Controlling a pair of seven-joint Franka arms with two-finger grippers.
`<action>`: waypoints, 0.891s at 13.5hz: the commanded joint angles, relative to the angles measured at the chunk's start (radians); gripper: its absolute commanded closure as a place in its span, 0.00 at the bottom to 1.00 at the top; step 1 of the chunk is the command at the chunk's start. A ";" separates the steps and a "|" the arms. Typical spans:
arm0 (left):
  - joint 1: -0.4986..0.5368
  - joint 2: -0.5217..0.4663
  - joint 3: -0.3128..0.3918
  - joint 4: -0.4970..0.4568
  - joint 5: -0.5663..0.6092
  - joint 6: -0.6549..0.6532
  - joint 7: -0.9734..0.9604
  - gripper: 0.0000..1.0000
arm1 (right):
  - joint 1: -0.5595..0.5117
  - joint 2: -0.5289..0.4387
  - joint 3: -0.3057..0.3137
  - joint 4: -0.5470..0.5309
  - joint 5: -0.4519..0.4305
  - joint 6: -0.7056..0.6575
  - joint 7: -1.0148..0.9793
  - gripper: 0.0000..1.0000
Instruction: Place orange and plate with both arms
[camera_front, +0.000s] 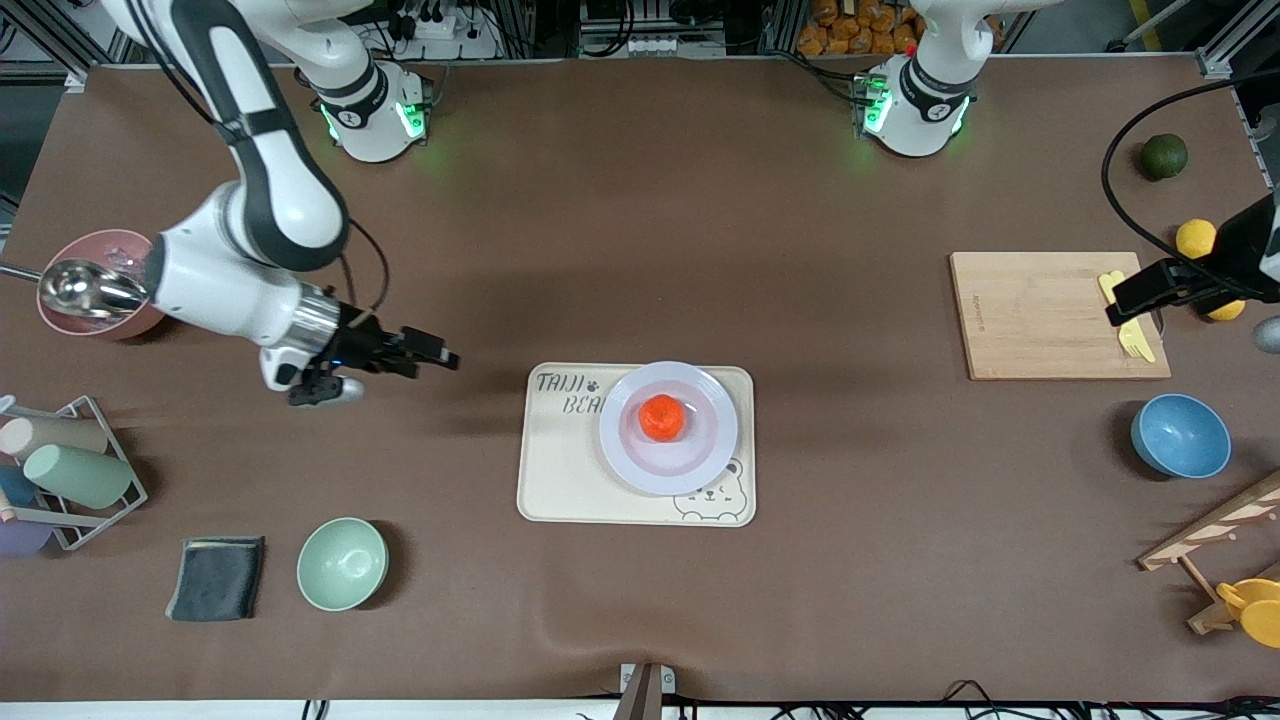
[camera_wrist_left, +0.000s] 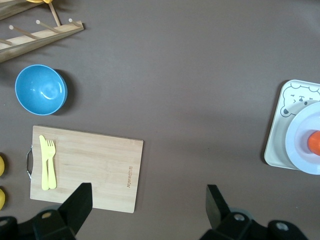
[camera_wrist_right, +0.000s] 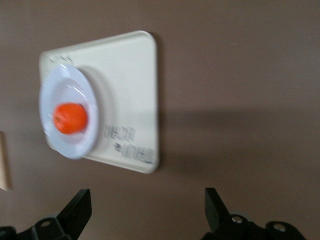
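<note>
The orange (camera_front: 662, 417) lies in the middle of the pale lavender plate (camera_front: 620, 445), which rests on the cream bear-printed tray (camera_front: 560, 480) at the table's middle. My right gripper (camera_front: 432, 360) hovers open and empty over bare table, apart from the tray toward the right arm's end. Its wrist view shows the orange (camera_wrist_right: 70, 118), plate (camera_wrist_right: 75, 147) and tray (camera_wrist_right: 130, 90) ahead of its open gripper (camera_wrist_right: 147, 205). My left gripper (camera_front: 1122, 303) is open and empty over the cutting board's end. Its wrist view (camera_wrist_left: 147, 200) shows the plate (camera_wrist_left: 300, 145) and orange (camera_wrist_left: 314, 142) at the edge.
A wooden cutting board (camera_front: 1040, 315) holds yellow cutlery (camera_front: 1140, 345). Lemons (camera_front: 1195, 238), a dark green fruit (camera_front: 1164, 156), a blue bowl (camera_front: 1180, 435) and a wooden rack (camera_front: 1210, 530) are at the left arm's end. A green bowl (camera_front: 342, 563), dark cloth (camera_front: 216, 578), cup rack (camera_front: 70, 470) and pink bowl (camera_front: 100, 285) are at the right arm's end.
</note>
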 joint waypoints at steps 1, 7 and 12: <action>-0.003 -0.061 -0.031 -0.074 0.004 0.023 0.000 0.00 | -0.101 -0.079 0.013 0.075 -0.266 -0.211 0.006 0.00; 0.003 -0.140 -0.079 -0.168 0.095 0.109 0.001 0.00 | -0.202 -0.229 0.012 0.343 -0.589 -0.537 0.053 0.00; 0.006 -0.129 -0.068 -0.119 0.095 0.085 0.046 0.00 | -0.201 -0.291 0.027 0.344 -0.596 -0.597 0.247 0.00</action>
